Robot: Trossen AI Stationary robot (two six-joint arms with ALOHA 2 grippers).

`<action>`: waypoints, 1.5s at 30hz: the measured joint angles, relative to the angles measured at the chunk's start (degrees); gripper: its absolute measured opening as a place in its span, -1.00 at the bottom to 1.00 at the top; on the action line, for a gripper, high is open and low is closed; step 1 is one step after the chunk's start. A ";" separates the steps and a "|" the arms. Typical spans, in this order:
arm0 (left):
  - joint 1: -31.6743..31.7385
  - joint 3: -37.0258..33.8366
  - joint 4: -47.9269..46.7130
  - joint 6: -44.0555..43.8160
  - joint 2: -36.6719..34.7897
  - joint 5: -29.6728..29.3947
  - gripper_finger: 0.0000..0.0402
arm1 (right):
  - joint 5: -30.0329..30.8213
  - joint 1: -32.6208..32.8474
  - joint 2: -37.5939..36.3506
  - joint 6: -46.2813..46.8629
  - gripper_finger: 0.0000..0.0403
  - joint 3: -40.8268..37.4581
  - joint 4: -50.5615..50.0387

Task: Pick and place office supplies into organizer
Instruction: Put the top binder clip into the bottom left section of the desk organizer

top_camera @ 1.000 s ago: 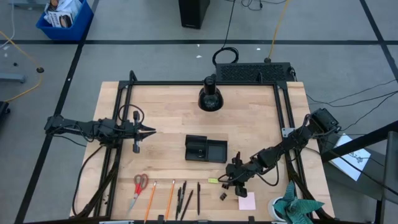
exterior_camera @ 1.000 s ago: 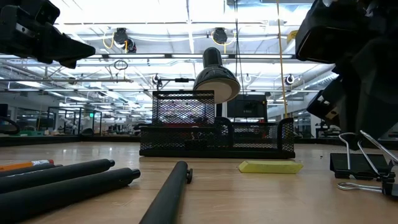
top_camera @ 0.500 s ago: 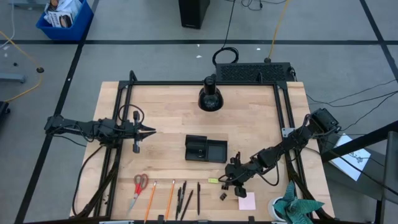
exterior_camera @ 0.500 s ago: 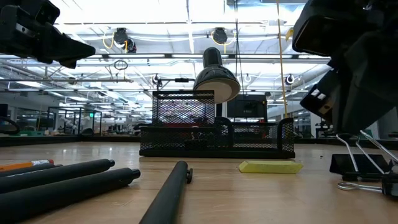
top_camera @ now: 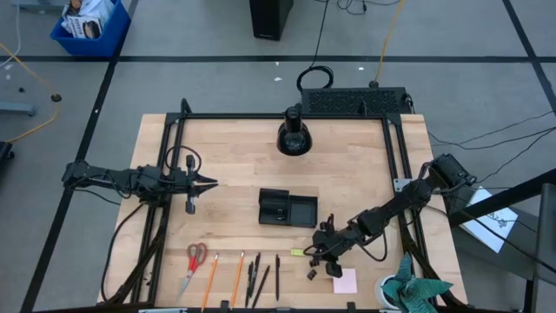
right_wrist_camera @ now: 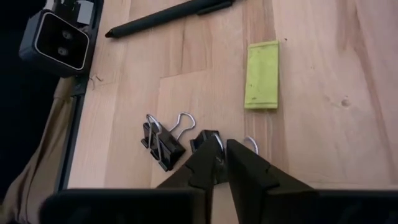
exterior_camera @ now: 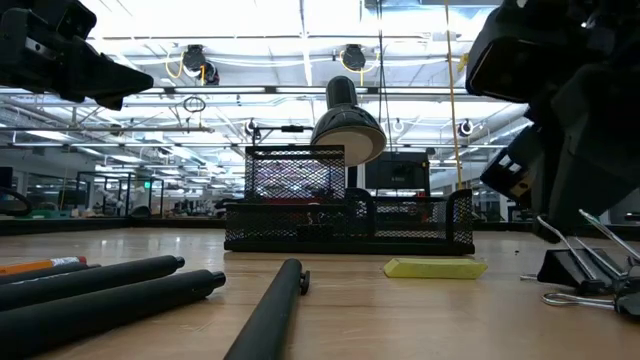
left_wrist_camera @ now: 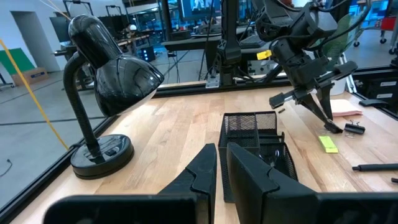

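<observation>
The black mesh organizer [top_camera: 287,209] stands at the table's middle. Along the near edge lie red-handled scissors [top_camera: 195,260], orange pencils [top_camera: 211,278] and dark pens [top_camera: 254,275]. A yellow piece [right_wrist_camera: 262,74] lies flat near two black binder clips. My right gripper [right_wrist_camera: 217,148] slants down over the clips, shut on one binder clip [right_wrist_camera: 205,140]; the other clip [right_wrist_camera: 163,148] lies just beside it. A pink sticky-note pad [top_camera: 344,281] lies close by, toward the near edge. My left gripper [top_camera: 211,183] is held level, slightly open, above the table's left side, holding nothing. My right gripper pinches the binder clip at its fingertips, slanting down from the table's right. The fingers themselves hide the exact spot; one wire handle [right_wrist_camera: 251,144] shows beside a finger. The clip's black body [exterior_camera: 562,268] sits tilted with its lower edge on the table.
A black desk lamp [top_camera: 294,135] stands at the far middle. A teal-green cloth [top_camera: 417,291] lies at the near right corner. A black frame rail [top_camera: 395,152] runs along the table's sides. Bare wood lies between the organizer and the left arm.
In the low view my right gripper has shifted a little over the clips. The binder clip below it lay flat and now stands tilted.
</observation>
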 joint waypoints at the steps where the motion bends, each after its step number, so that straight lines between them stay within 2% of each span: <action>1: 0.00 0.00 0.00 0.00 0.00 0.00 -0.77 | -0.24 0.01 0.16 -0.09 -0.77 -0.01 0.28; 6: 0.02 0.00 0.01 0.00 0.00 0.00 -0.77 | -1.61 0.04 0.46 -0.64 -0.71 -0.09 0.22; 9: 0.00 0.00 0.01 0.00 0.00 0.00 -0.77 | -1.61 0.04 0.45 -1.58 -0.76 -0.09 0.22; 14: 0.00 0.00 0.01 0.00 0.00 -0.01 -0.77 | -1.63 0.04 0.37 -3.92 -0.96 -0.09 1.03; 27: 0.00 0.00 0.01 0.00 0.00 0.00 -0.77 | -1.01 -0.28 0.40 -7.21 -1.00 -0.11 4.95; 32: 0.00 0.00 0.01 0.00 0.00 -0.01 -0.77 | 3.10 -0.78 0.03 -10.73 -1.00 0.63 4.89; 38: 0.01 0.00 0.02 0.00 0.01 -0.01 -0.77 | 7.32 -3.03 -0.03 -19.95 -1.00 6.46 0.65; 45: 0.02 0.00 0.01 0.00 0.00 -0.02 -0.77 | 22.13 -3.57 -0.03 -32.32 -1.00 13.78 -4.58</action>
